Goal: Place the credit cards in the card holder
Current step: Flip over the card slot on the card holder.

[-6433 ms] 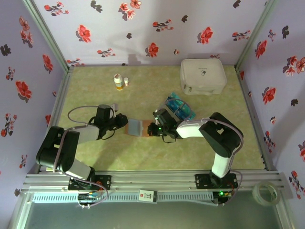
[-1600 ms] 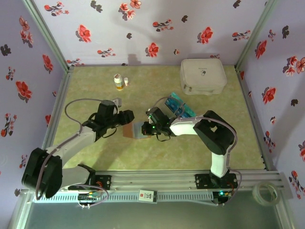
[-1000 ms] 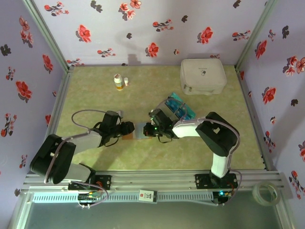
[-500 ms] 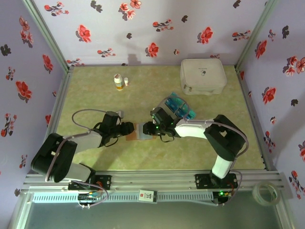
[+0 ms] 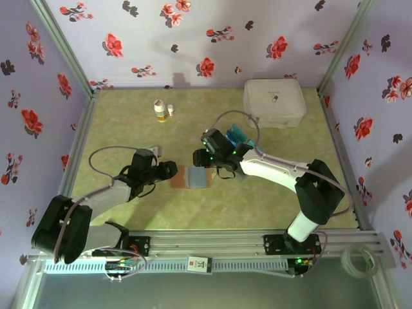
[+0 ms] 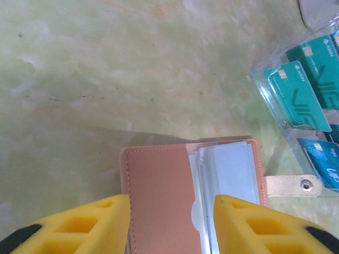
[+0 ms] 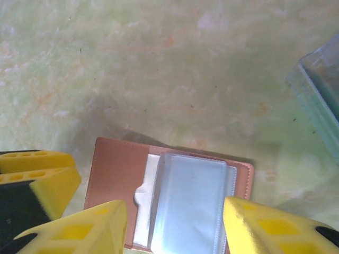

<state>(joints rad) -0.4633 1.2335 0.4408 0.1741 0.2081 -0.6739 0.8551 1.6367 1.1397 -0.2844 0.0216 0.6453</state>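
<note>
You had the card holder (image 5: 195, 176) lying open on the counter (image 5: 129, 122) between both arms, and its clear sleeves looked empty. Your left tool (image 6: 170, 203) stood apart astride its brown flap. Your right tool (image 7: 175, 206) hung apart above it, carrying nothing. The credit cards (image 6: 304, 95) sat in the clear tray (image 6: 269, 114), so I judged every card was yet to be loaded.

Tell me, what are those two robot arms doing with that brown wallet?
Two robot arms are putting credit cards into the card holder. It lies open on the table, clear sleeves showing. The left arm's fingers sit spread at one edge of it; the right arm's fingers hover open above it, holding nothing. The credit cards wait in a clear tray nearby.
</note>
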